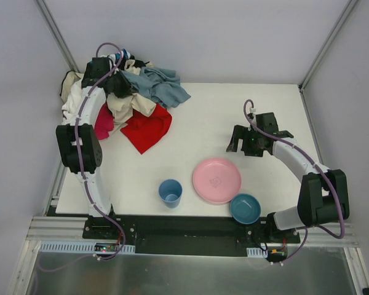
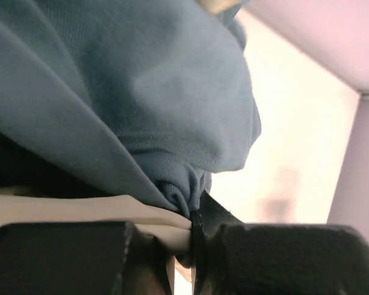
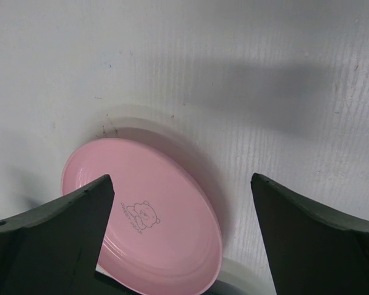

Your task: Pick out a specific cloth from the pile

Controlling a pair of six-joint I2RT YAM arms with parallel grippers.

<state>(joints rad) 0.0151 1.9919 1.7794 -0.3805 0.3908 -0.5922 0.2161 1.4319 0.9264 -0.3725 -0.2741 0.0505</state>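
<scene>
Fabric, soft grey-blue knit (image 2: 141, 92), bunches between my left gripper's (image 2: 187, 246) nearly closed fingers. Only overhead shows the rumpled red cloth (image 1: 147, 128) at the pile's (image 1: 126, 86) near edge. My right gripper (image 3: 181, 181) gapes over bare table beside the glossy pink plate (image 3: 154, 221).

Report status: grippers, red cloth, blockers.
Left gripper shut on grey-blue garment in the pile. Right gripper open, empty, above bare table beside pink plate. Red cloth untouched at pile's near edge, cream garment overlapping its top.
</scene>
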